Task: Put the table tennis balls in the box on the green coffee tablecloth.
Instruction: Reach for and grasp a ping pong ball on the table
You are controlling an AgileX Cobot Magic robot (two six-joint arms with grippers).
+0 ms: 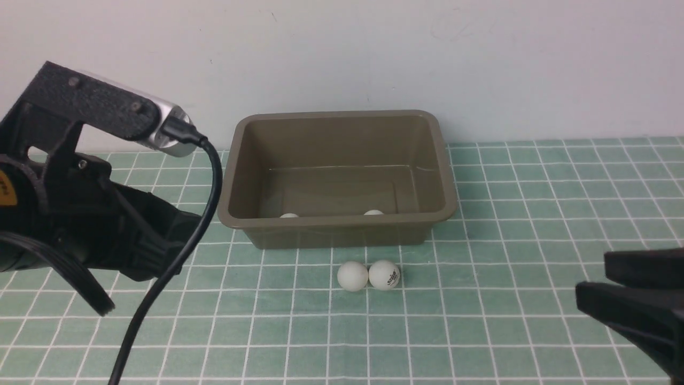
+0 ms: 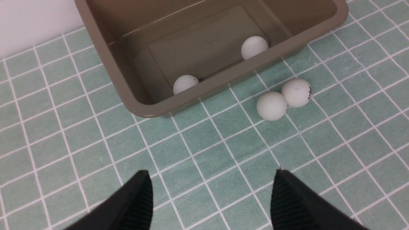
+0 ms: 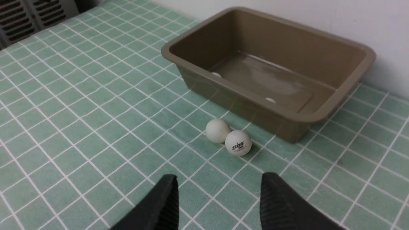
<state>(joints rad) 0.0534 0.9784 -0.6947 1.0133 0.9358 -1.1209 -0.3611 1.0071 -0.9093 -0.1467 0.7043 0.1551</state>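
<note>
Jaws of the left gripper [image 2: 211,179] stand wide apart with nothing between them. It hovers over the green coffee tablecloth [image 1: 481,331] at the near left, aimed toward the box's near left corner. Jaws of the right gripper [image 3: 217,182] are also apart with a clear gap and are empty, low at the near right. A black cable [image 1: 160,278] hangs from the left arm's camera.

Further out, two table tennis balls lie on the cloth touching each other: the plain ball [image 1: 352,276] on the left, the logo ball [image 1: 384,274] on the right with its dark print facing the robot. Both sit just beside the near wall of the box [image 1: 342,235]. The box stands upright on the cloth, open-topped. Inside, against that near wall, are the left inner ball [image 2: 185,84] and the right inner ball [image 2: 254,47], well apart; in the front view the rim hides most of each. A white wall [image 1: 374,53] is behind the box.
</note>
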